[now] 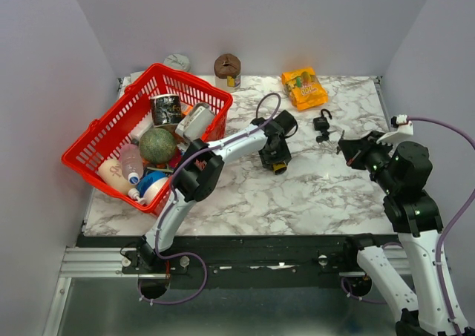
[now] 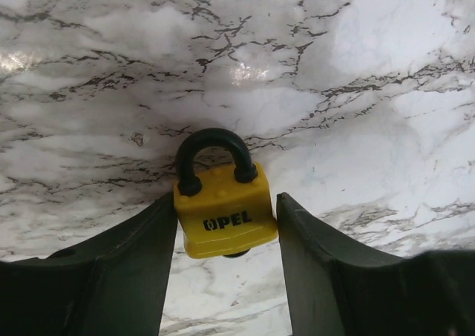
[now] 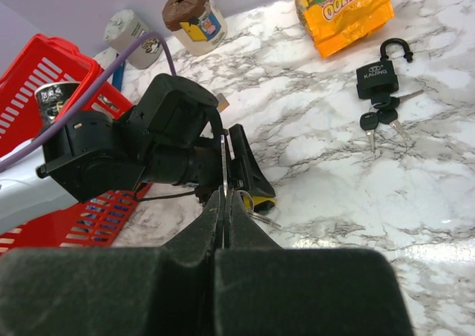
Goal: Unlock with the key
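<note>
- Left gripper (image 1: 276, 158): clenched on the yellow padlock (image 2: 226, 221), one finger (image 2: 119, 277) against each side of the body. It holds the lock mid-table, at or just above the marble.
- Padlock axis: the shackle (image 2: 214, 137) points away from the left wrist, toward the table (image 1: 312, 195). The keyhole end therefore faces back into the gripper, and the keyhole itself cannot be made out.
- Right gripper (image 3: 225, 202): pinched shut on the key (image 3: 225, 158), whose blade stands edge-on beyond the fingertips and is aimed toward the left gripper.
- Deciding relation: in the top view the padlock lies to the left of the key, near but apart, with open marble between them. The right arm carries the key, so the closing move is probably its own. The keyhole end would likely need turning toward the blade first.
- Surface: flat, glossy marble.
- Room: a black lock (image 1: 322, 122) with its own keys lies just beyond the gap. A bag (image 1: 304, 87) sits farther back, and a basket (image 1: 109, 113) stands well to the left.
</note>
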`<move>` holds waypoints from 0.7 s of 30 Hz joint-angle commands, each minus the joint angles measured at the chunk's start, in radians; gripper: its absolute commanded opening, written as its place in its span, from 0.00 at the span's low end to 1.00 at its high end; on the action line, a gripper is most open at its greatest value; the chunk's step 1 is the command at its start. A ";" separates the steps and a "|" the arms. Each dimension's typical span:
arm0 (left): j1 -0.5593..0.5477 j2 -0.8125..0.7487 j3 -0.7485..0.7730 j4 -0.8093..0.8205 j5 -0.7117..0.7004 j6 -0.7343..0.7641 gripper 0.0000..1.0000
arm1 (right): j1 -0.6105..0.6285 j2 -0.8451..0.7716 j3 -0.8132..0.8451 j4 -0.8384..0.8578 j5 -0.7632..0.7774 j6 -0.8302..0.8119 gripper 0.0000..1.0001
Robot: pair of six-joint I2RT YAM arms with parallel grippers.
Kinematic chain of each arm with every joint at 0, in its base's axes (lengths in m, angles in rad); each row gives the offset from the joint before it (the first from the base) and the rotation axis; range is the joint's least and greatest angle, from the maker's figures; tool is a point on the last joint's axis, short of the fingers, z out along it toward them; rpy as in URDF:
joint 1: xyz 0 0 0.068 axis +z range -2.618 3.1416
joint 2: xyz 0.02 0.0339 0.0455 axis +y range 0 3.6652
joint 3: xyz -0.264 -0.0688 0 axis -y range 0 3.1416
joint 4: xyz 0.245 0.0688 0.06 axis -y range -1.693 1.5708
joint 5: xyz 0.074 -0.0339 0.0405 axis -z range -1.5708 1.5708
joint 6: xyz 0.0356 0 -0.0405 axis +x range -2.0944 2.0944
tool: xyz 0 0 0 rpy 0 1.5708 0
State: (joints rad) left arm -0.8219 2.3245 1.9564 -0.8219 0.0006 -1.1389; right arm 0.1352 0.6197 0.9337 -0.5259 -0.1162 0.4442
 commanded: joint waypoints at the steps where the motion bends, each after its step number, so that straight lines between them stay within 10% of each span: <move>1: -0.019 0.064 0.022 -0.054 -0.013 0.054 0.55 | -0.008 0.003 -0.016 0.004 0.006 -0.007 0.01; 9: -0.019 0.009 -0.017 -0.017 -0.008 0.102 0.00 | -0.008 0.006 -0.027 -0.005 -0.003 -0.024 0.01; 21: -0.017 -0.376 -0.225 0.191 0.116 0.065 0.00 | 0.021 0.118 -0.024 -0.057 -0.414 -0.298 0.01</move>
State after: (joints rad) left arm -0.8333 2.2139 1.8530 -0.7631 0.0387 -1.0344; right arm 0.1356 0.7074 0.9226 -0.5304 -0.3435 0.2646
